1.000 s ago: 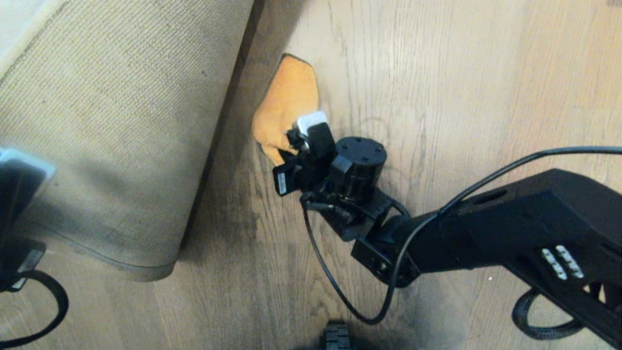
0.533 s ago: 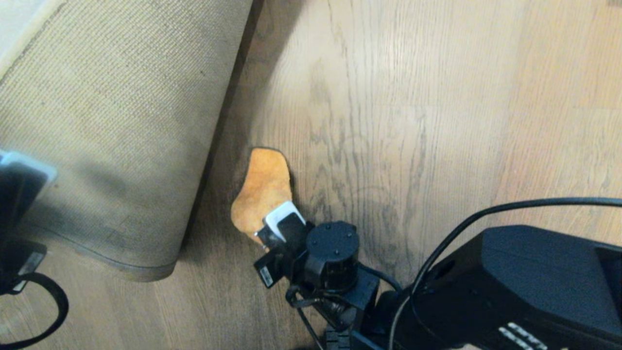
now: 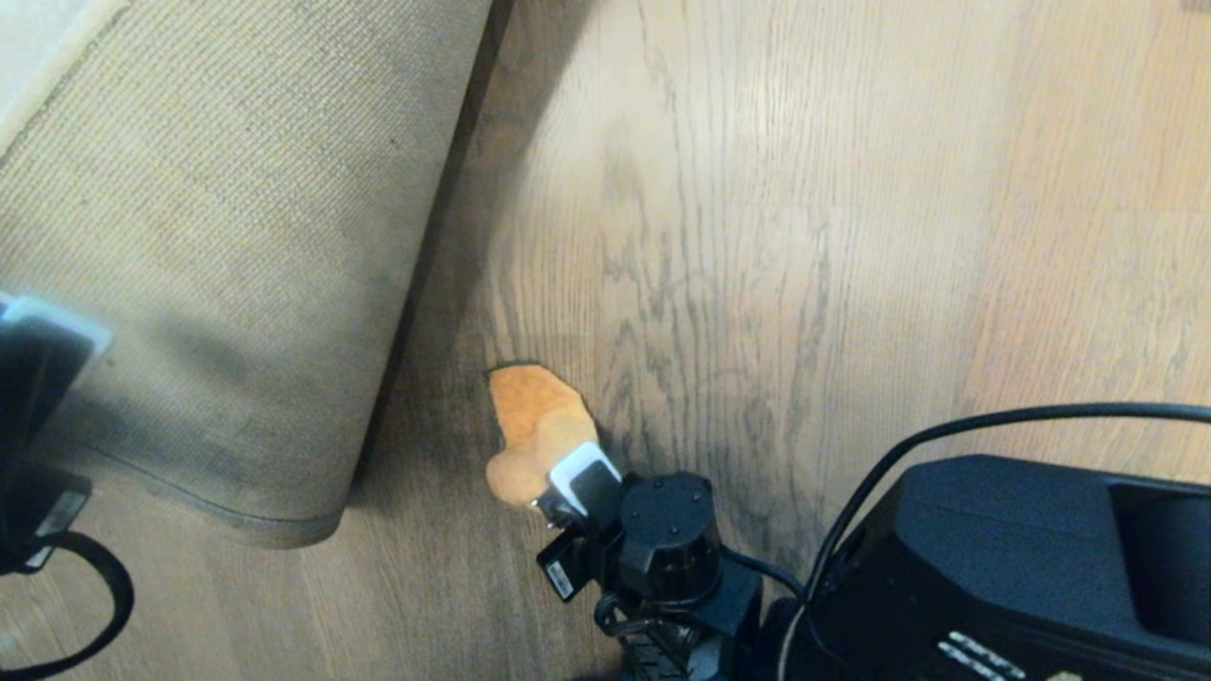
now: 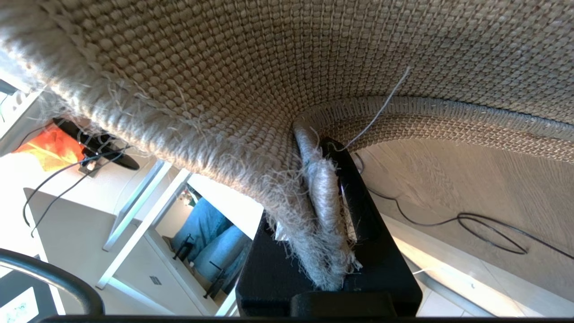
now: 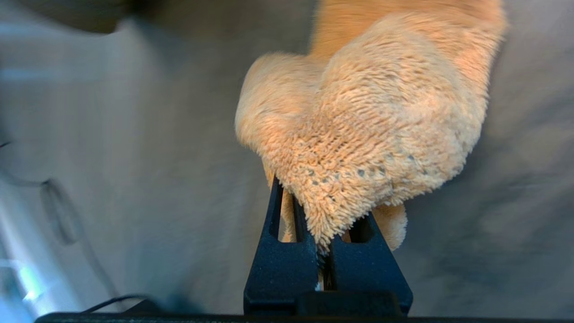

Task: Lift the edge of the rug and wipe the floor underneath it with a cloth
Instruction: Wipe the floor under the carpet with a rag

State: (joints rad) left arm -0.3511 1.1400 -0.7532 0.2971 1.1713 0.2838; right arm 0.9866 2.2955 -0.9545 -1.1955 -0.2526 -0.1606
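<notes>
Right gripper [image 5: 320,233], fingers [image 5: 282,264] pinched tight on one orange cloth [image 3: 535,430], pressing it onto the floor [image 3: 804,236] just beside the lifted rug. Left gripper [image 4: 334,211], its fingers clamped on the rug edge [image 4: 320,188], holding it up off the planks at the left of the head view, tan woven backing showing. One cloth, one rug [image 3: 208,236], two grippers, both holding. One black cable [image 4: 484,224] lies on the floor beyond
</notes>
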